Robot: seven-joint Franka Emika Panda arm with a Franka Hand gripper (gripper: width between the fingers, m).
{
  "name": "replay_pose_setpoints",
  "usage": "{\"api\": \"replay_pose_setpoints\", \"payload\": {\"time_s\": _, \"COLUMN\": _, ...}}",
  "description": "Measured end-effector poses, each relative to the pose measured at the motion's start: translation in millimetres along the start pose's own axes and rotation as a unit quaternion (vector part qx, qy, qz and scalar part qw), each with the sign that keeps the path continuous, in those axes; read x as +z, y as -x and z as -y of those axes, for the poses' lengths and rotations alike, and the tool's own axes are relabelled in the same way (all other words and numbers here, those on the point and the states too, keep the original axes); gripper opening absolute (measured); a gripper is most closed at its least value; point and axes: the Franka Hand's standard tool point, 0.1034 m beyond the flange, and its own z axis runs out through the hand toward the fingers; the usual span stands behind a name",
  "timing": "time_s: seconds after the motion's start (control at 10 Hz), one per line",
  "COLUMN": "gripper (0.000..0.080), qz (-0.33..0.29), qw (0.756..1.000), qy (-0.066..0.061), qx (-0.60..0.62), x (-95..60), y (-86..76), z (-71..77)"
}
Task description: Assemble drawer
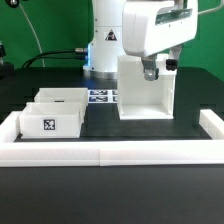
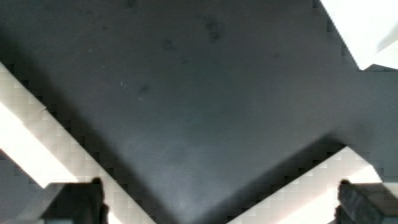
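The large white box casing stands upright on the black table, right of centre in the exterior view. My gripper hangs in front of it, clear of it, open and holding nothing. Two small open-top trays stand side by side on the exterior view's left: the front tray shows a square marker, and the rear tray sits just behind it. In the wrist view my gripper is spread wide, with one dark fingertip on each side. White surfaces form a V around dark table; which part they belong to is unclear.
A low white border rail runs along the front and up both sides of the table. The marker board lies flat between the trays and the casing. The robot's base stands behind.
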Motion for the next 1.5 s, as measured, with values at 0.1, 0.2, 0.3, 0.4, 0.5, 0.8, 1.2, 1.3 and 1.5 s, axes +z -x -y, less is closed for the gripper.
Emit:
{"api": "replay_pose_setpoints", "payload": {"time_s": 0.1, "gripper": 0.065, "qz": 0.0, "qw": 1.0, "qy": -0.001, "qx": 0.001, "x": 0.4, "y": 0.7, "z": 0.5}}
{"api": "replay_pose_setpoints", "payload": {"time_s": 0.2, "gripper": 0.065, "qz": -0.001, "qw": 0.999, "qy": 0.0, "qx": 0.042, "x": -1.9, "y": 6.7, "z": 7.1}}
{"api": "replay_pose_setpoints", "payload": {"time_s": 0.3, "gripper": 0.065, "qz": 0.005, "qw": 0.996, "qy": 0.0, "qx": 0.09, "x": -8.7, "y": 16.5, "z": 22.0}}
{"api": "replay_pose_setpoints", "payload": {"time_s": 0.4, "gripper": 0.065, "qz": 0.013, "qw": 0.989, "qy": 0.0, "qx": 0.147, "x": -16.6, "y": 20.8, "z": 39.8}}
{"api": "replay_pose_setpoints", "payload": {"time_s": 0.5, "gripper": 0.065, "qz": 0.015, "qw": 0.982, "qy": 0.002, "qx": 0.187, "x": -22.2, "y": 21.2, "z": 57.3}}
{"api": "replay_pose_setpoints", "payload": {"time_s": 0.8, "gripper": 0.065, "qz": 0.021, "qw": 0.975, "qy": -0.003, "qx": 0.223, "x": -26.9, "y": 25.9, "z": 73.2}}
{"api": "replay_pose_setpoints", "payload": {"time_s": 1.2, "gripper": 0.065, "qz": 0.022, "qw": 0.974, "qy": -0.003, "qx": 0.223, "x": -26.4, "y": 26.3, "z": 73.6}}
{"api": "replay_pose_setpoints", "payload": {"time_s": 1.3, "gripper": 0.065, "qz": 0.018, "qw": 0.962, "qy": -0.002, "qx": 0.273, "x": -26.9, "y": 30.2, "z": 79.1}}
{"api": "replay_pose_setpoints", "payload": {"time_s": 1.5, "gripper": 0.065, "qz": 0.027, "qw": 0.941, "qy": -0.008, "qx": 0.336, "x": -19.8, "y": 41.0, "z": 105.3}}
